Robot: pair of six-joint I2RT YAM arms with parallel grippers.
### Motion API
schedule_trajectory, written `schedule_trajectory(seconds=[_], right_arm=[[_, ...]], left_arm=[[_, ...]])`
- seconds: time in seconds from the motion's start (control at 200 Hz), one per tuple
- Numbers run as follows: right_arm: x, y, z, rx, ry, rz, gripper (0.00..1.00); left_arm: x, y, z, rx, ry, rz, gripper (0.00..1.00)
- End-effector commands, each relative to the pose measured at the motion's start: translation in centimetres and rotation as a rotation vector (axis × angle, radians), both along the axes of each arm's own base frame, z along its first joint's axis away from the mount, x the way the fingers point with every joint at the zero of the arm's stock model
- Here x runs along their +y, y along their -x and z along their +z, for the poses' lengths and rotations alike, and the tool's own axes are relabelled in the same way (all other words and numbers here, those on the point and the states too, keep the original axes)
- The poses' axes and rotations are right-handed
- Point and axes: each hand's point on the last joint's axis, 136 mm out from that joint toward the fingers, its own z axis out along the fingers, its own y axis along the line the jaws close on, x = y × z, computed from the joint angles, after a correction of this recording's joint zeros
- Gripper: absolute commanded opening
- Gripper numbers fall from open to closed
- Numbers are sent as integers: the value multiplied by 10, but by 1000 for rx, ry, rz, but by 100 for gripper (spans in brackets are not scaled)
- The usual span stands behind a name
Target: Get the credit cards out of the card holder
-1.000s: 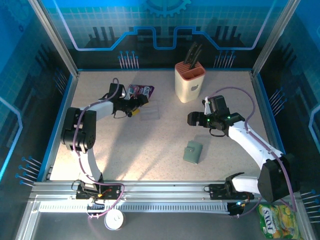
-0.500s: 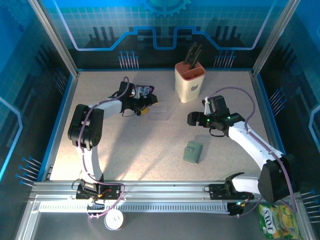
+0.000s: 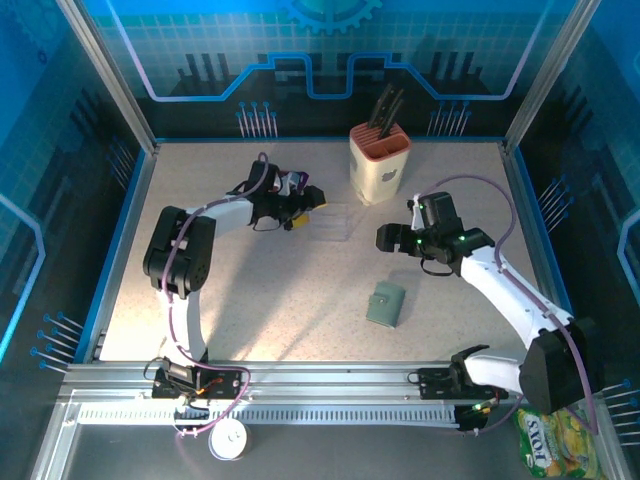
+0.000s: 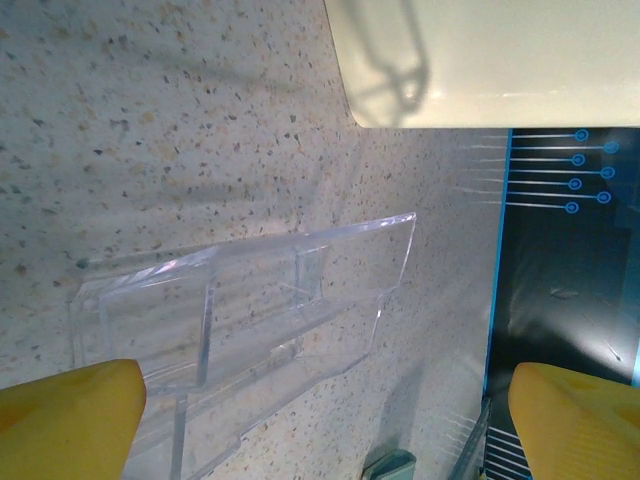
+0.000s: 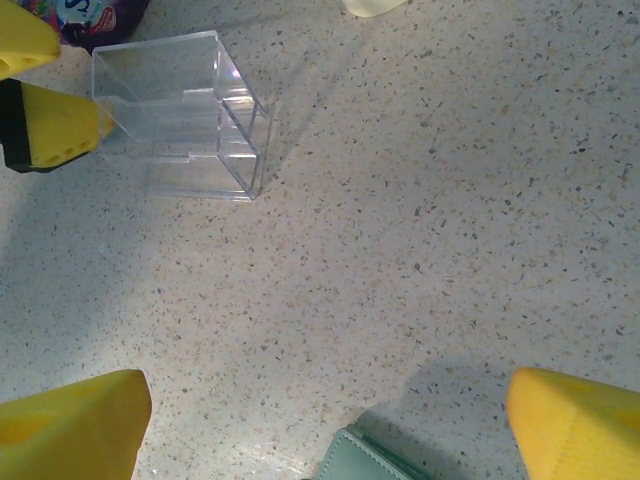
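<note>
This is looking like a robot lab test cell: aluminium posts are framing blue circuit-print panels around a speckled surface, and two arms are sitting bolted to a metal rail.

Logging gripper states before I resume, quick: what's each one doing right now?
Left gripper: open, clear plastic box at its fingertips, not clamped.
Right gripper: open, holding nothing.

The table is bright, lit from above. A soft grey shadow lies on it just right of the left arm. The clear box has small white shines on its edges. Up close, the yellow fingers look blurry, but the speckled table looks sharp.
</note>
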Motion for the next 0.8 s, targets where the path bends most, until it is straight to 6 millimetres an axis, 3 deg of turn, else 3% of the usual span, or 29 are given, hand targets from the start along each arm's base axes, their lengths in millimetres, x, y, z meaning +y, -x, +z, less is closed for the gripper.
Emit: schedule_trajectory(seconds=[0.0, 0.39, 0.42, 0.63, 0.795], right_arm=[[2, 14, -5, 45, -8, -10, 93], [6, 31, -13, 126, -12, -25, 93], [3, 39, -25, 164, -4, -31, 93], [10, 63, -49, 298, 22, -5, 93], [21, 94, -73, 407, 75, 65, 93]], left_arm=[[-11, 0, 4, 6, 42, -25, 95], [-16, 8, 0, 33, 81, -15, 94], [-16, 9, 0, 36, 83, -16, 94], [-14, 11, 6, 22, 72, -22, 94], [-11, 18, 15, 16, 59, -34, 94]])
